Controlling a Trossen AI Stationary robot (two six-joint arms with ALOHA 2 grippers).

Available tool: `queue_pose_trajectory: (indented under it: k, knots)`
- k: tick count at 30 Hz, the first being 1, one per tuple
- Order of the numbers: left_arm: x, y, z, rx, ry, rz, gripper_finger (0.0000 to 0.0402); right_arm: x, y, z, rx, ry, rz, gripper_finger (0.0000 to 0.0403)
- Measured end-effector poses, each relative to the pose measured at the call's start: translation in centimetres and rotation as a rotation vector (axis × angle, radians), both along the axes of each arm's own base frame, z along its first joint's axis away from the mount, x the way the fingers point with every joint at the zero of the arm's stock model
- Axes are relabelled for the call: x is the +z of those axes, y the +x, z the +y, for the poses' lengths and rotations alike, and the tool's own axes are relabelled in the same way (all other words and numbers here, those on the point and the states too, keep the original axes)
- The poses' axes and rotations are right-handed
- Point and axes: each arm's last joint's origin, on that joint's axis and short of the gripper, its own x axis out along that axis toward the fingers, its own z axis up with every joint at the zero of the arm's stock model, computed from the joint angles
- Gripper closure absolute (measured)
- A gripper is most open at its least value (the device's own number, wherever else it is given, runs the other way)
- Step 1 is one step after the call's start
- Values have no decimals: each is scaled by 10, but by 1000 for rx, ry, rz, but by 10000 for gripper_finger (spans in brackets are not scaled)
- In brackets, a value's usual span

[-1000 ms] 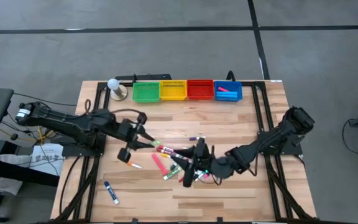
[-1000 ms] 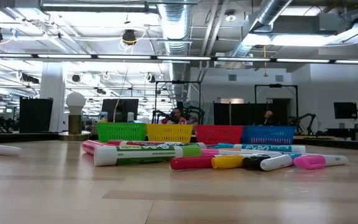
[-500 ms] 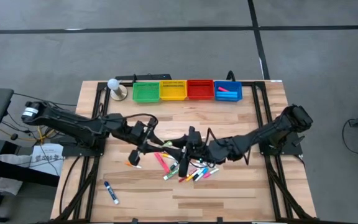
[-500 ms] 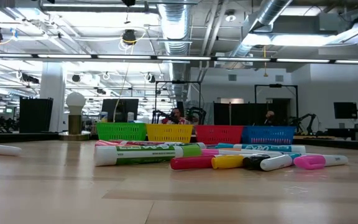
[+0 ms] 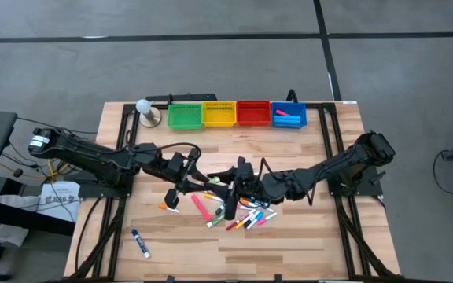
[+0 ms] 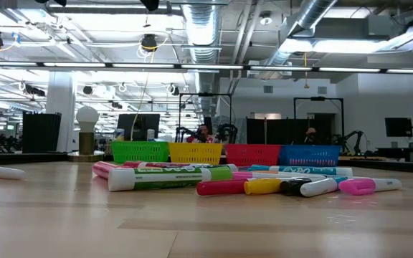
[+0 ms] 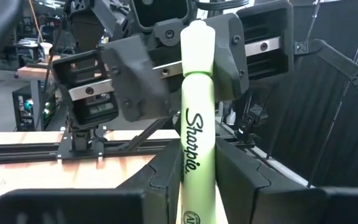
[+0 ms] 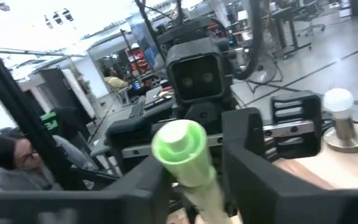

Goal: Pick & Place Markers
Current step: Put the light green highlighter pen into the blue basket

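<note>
A light green marker (image 7: 194, 124) hangs in the air between my two grippers, which face each other above the table's middle. My left gripper (image 5: 195, 181) is shut on its barrel, and my right gripper (image 5: 228, 185) is closing on its cap end (image 8: 179, 146). Both point level. Near them, several markers (image 5: 242, 216) lie in a loose pile on the wood, with a pink one (image 5: 199, 206), an orange-capped one (image 5: 167, 207) and a blue one (image 5: 140, 242) lying apart. The low view shows the pile (image 6: 171, 177) but neither gripper. My left gripper pinches the marker's barrel near its rear end (image 7: 194, 202) between its two fingers. The fingers come level from the table's left and lie across the marker, which stands upright between them, clear of the table. My right gripper has its two fingers (image 7: 229, 56) on either side of the cap end (image 7: 197, 46). It comes level from the table's right, across the marker. The cap's tip points up.
Green (image 5: 185, 115), yellow (image 5: 219, 114), red (image 5: 252, 112) and blue (image 5: 289, 115) bins stand in a row at the far edge. The blue one holds a pink marker. A white bulb on a base (image 5: 146, 110) stands left of them. Bare wood lies near the front edge.
My right gripper has left the pile and gone up and toward the far left, meeting my left gripper. My left gripper has carried the green marker a little toward the table's right and lower. Both have kept still over the last half second.
</note>
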Motion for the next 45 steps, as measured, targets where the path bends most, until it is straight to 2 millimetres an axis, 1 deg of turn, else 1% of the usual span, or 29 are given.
queue_pose_trajectory:
  k: [3, 7, 13, 18, 22, 31, 39, 42, 45]
  knots:
    - [0, 0, 0, -10, -13, 6, 308, 0, 1, -1, 28, -9, 0, 355]
    - [0, 0, 2, -2, -37, 12, 294, 0, 1, -1, 39, 7, -5, 350]
    - [2, 0, 9, 28, -30, 5, 248, 2, 1, -1, 37, 12, -17, 349]
    - [2, -5, 22, 76, -5, 46, 208, 2, 2, -5, 21, -1, -11, 350]
    - [2, -10, 30, 112, -1, 94, 192, 0, 4, -12, 6, -5, 1, 350]
    - [3, -30, 33, 137, 64, 180, 188, -2, 8, -27, -11, -9, 31, 350]
    - [19, -48, 35, 147, 75, 97, 188, -3, 11, -39, -39, -11, 44, 350]
    - [19, -52, 36, 202, 130, 101, 190, -3, 12, -44, -41, -10, 45, 350]
    - [13, -54, 42, 321, 172, 164, 190, -5, 13, -50, -55, -13, 71, 350]
